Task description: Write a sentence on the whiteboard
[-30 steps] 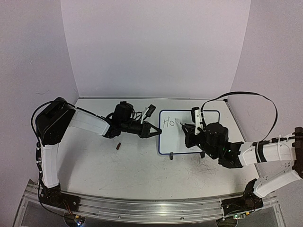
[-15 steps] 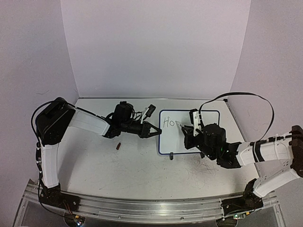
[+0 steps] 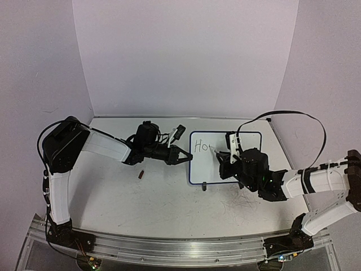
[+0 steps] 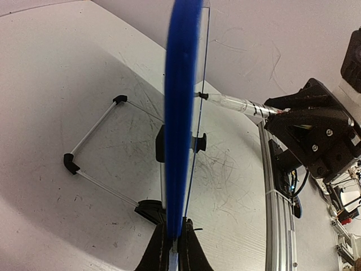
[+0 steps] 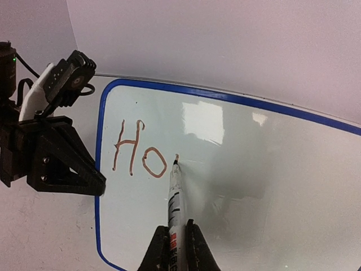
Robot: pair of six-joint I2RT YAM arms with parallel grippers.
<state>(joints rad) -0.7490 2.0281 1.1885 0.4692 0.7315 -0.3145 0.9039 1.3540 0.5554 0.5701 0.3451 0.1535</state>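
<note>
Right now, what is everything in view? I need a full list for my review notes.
whiteboard: 1, white with blue frame, upright, centre-right of the table
writing "Ho": 1, dark reddish, board's upper left
marker: 1, pale barrel, tip against the board right of the "o"
wire stand: 1, pale with black tips, behind the board
clip feet: 2, black, at the board's lower edge
small dark object: 1, on the table left of the board; too small to identify
table: 1, white, scuffed
rail: 1, metal, near edge
left gripper: 1, black, shut on the whiteboard's left edge
right gripper: 1, black, shut on the marker
</note>
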